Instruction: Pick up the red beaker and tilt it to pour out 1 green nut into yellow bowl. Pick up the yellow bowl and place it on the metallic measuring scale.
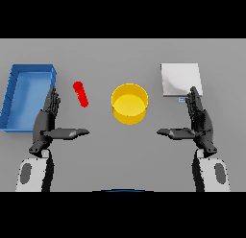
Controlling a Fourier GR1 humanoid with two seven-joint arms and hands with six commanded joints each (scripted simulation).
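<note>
Both hands sit closest to the viewer — the left hand (46, 123) and the right hand (199, 122), each with fingers straight, thumb stretched inward, holding nothing. Between them, further back, stands the yellow bowl (129, 103). To its left stands the red beaker (80, 94), upright on the grey table (125, 155). Right of the bowl rests the metallic scale (180, 79) — the right fingertips overlap its near edge. A blue tray (26, 95) lies at the far left.

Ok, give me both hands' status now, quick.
Left hand: open, fingers straight, thumb out, holding nothing, beside the red beaker.
Right hand: open, fingers straight, holding nothing, just below the metallic scale.
</note>
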